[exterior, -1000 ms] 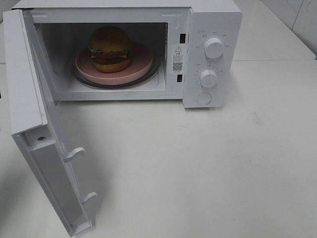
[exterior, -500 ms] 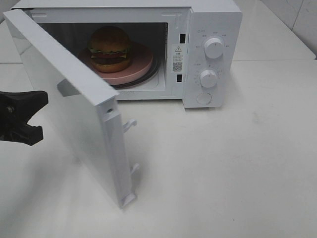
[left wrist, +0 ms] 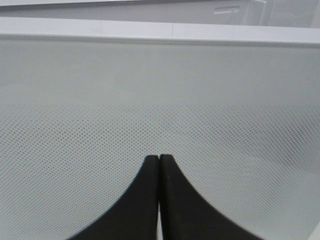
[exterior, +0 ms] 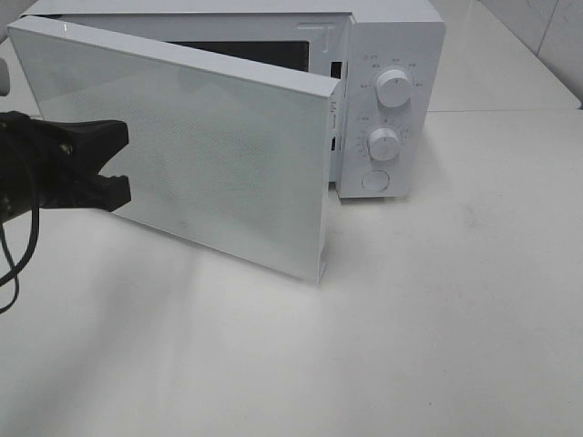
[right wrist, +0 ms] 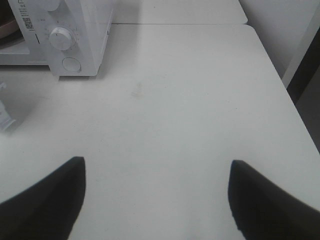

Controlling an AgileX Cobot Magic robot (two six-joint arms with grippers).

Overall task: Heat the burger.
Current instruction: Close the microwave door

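**DOOR NEARLY SHUT ON THE BURGER**

Presses the left gripper against the outer face of the microwave door, fingers closed tip to tip and pinching nothing. Meets the panel towards its hinge side, with the door's long axis running off to the right as far as the latch edge, which stands just short of the microwave front and is not yet home. Hides the burger completely: shows none of it in any view, only a pink-brown sliver in the cavity gap caught from the right wrist. Places it, by judgement, inside the cavity, straight beyond the door from the left fingertips. Calls for a push onward into the oven body from the left arm, the one in contact.

Holds the right gripper well apart above bare counter, fingers spread wide and empty, looking towards the control panel. Finds there the upper knob, the lower knob and the round button, all outside the door's swing and likely nearer the right arm than the left. Shows nothing on the counter between latch edge and oven front to block the closing.
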